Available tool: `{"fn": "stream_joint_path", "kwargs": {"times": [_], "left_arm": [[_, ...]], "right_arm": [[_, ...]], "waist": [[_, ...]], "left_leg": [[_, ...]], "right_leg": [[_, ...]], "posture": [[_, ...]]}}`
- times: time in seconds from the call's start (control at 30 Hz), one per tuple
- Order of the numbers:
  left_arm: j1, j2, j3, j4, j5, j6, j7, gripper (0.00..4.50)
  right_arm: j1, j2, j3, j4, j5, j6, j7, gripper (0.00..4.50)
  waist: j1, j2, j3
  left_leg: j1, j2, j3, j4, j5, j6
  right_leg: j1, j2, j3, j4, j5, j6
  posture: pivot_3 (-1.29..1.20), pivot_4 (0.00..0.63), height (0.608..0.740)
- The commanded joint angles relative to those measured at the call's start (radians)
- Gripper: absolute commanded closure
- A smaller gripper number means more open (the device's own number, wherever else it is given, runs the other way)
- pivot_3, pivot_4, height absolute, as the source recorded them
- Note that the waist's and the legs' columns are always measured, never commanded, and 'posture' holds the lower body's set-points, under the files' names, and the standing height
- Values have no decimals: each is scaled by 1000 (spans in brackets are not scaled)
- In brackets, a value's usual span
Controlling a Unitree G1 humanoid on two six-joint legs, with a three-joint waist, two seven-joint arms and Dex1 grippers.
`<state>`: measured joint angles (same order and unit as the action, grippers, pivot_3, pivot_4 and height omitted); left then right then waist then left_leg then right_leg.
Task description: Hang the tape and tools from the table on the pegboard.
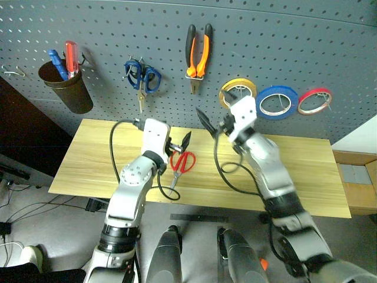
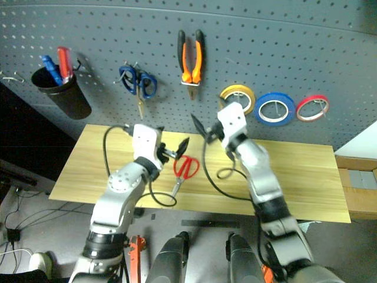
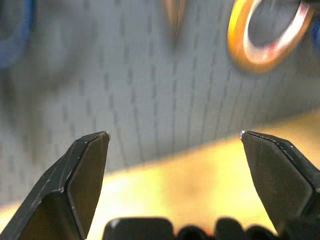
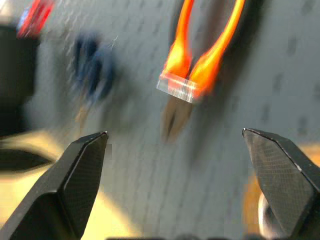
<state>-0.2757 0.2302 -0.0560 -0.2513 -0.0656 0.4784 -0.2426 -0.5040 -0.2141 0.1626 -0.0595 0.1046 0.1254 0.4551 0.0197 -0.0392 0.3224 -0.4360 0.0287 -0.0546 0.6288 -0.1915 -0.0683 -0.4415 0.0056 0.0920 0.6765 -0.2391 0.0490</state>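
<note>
Our left gripper (image 1: 179, 143) sits nearest, jaws spread wide and holding nothing, pointing toward the pegboard, well higher than the red-handled scissors (image 1: 181, 165) that lie flat on the table (image 1: 306, 171) with their blades pointing toward the near edge. Our right gripper (image 1: 213, 126) is also wide open and empty, raised in front of the pegboard (image 1: 283, 41) just below the pliers (image 1: 198, 56), which already hang there on a hook. On that same board hangs the blue tape (image 1: 277, 102), between a yellow roll (image 1: 237, 91) and a red roll (image 1: 314, 101); blue-handled scissors (image 1: 142, 78) hang further left, and a dark cup (image 1: 66, 87) holds a red-handled and a blue-handled tool.

We judge the red scissors to be still on the wood, so picking them up is the step in hand. To do it well, we should bring the left jaws down across the handle loops or the pivot rather than the thin blades, close firmly, lift without snagging the arm's own cable, and keep one loop free for a vacant hook.
</note>
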Motion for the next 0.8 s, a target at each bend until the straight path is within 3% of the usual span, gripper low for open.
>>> {"fn": "stream_joint_path", "kwargs": {"times": [0.03, 0.17, 0.3, 0.6, 0.8], "left_arm": [[71, -18, -44, -63, 48, 69, 53, 0], [162, -34, -76, -7, 72, 125, 81, 0], [198, -31, -89, 69, 95, 89, 90, 0], [195, 3, -93, 175, 162, 76, 112, 0], [175, 15, -97, 245, 160, 66, 71, 0]], "right_arm": [[126, -92, 33, -232, 82, 108, 128, 33], [309, -226, 105, -332, 109, 142, 268, 33], [417, -277, 164, -336, 112, 99, 355, 33], [433, -265, 205, -236, 86, -18, 420, 33], [393, -220, 206, -231, 84, 1, 402, 33]], "waist": [[-5, 0, 0], [-23, 0, 0], [-35, 0, 1], [-49, 0, 4], [-49, 0, 5]], "left_leg": [[1, 0, 0, 1, 0, 0], [3, 0, 1, 1, 0, 0], [4, 1, 3, 1, 0, 1], [4, 1, 3, 1, 0, 1], [4, 1, 3, 0, 0, 1]], "right_leg": [[1, 0, 0, 1, 0, 0], [4, 1, 3, -2, -4, 6], [4, 2, 4, -2, -4, 6], [3, 2, 4, -4, -5, 7], [3, 2, 5, -4, -5, 7]], "posture": [[81, 295, 740], [44, 321, 740], [43, 335, 740], [39, 356, 740], [17, 364, 740]]}}
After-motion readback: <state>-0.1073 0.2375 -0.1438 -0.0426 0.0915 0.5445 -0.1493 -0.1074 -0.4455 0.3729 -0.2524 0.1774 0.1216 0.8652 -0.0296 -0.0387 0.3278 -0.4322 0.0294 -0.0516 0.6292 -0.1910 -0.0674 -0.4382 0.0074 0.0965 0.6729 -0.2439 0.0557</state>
